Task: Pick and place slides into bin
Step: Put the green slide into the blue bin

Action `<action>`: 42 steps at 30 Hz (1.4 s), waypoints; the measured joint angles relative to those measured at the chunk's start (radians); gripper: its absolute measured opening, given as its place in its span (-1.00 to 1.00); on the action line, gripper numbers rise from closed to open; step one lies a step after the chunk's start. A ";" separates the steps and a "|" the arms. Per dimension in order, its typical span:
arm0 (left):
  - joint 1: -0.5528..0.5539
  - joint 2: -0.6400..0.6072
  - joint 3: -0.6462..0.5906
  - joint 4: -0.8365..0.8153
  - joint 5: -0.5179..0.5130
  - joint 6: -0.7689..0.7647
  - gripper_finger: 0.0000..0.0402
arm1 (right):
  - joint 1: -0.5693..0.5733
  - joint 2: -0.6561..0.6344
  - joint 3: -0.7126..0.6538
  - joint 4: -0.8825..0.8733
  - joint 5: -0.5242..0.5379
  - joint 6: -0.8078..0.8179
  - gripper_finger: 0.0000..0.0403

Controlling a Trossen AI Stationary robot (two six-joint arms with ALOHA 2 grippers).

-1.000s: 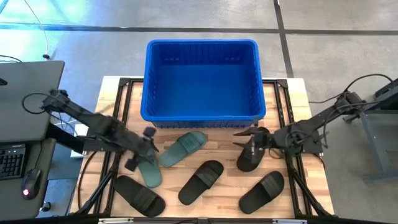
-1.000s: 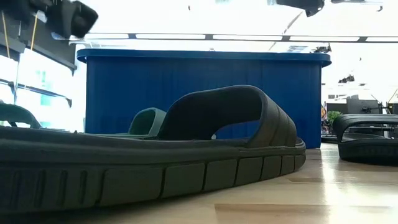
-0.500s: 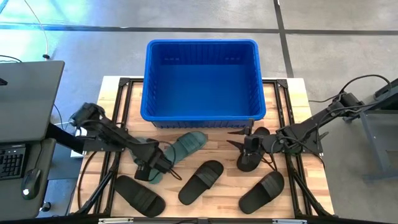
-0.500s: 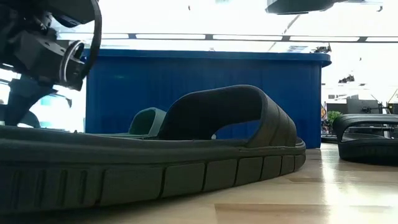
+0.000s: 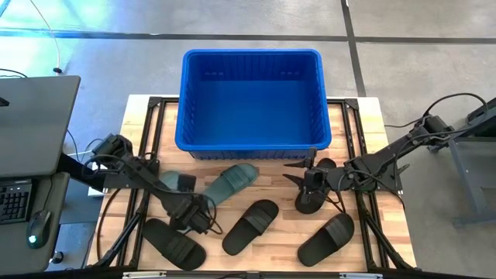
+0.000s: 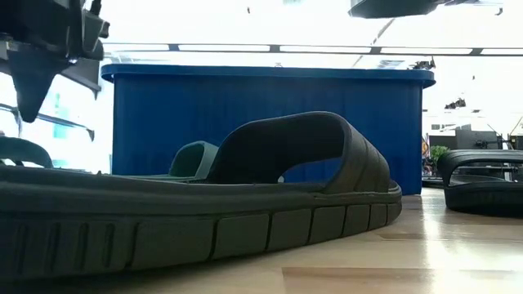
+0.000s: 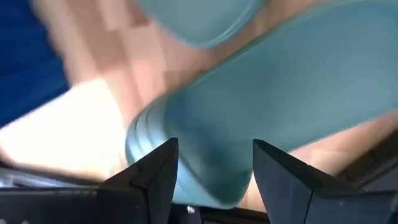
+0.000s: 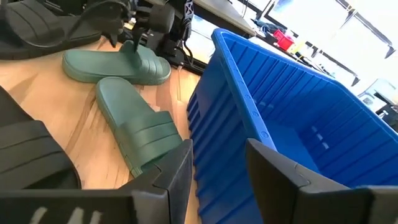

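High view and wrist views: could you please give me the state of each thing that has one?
bin: upright, empty.
left gripper: open, fingers astride the edge of the near green slide.
near green slide: on the table, not gripped.
second green slide: sole down on the table, untouched.
right gripper: open, empty, beside the bin.
black slides: four, all on the table, outside the bin.

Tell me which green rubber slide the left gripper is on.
The left gripper sits over the green slide farthest from the blue bin; the other green one lies clear.
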 joint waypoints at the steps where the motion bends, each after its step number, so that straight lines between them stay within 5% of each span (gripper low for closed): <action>1: -0.004 0.000 -0.005 -0.016 -0.003 -0.038 -0.05 | 0.000 0.000 0.000 0.000 -0.003 0.000 -0.31; 16: -0.003 0.000 -0.198 -0.009 0.010 -0.368 -0.09 | 0.000 0.000 -0.001 0.000 -0.023 0.000 -0.31; 26: -0.003 0.000 -0.220 0.024 0.015 -0.395 -0.93 | 0.000 0.000 -0.001 0.000 -0.023 0.013 -0.31; 42: -0.011 0.000 0.107 0.021 0.050 -0.098 -0.98 | 0.000 -0.001 -0.002 0.000 -0.022 0.021 -0.31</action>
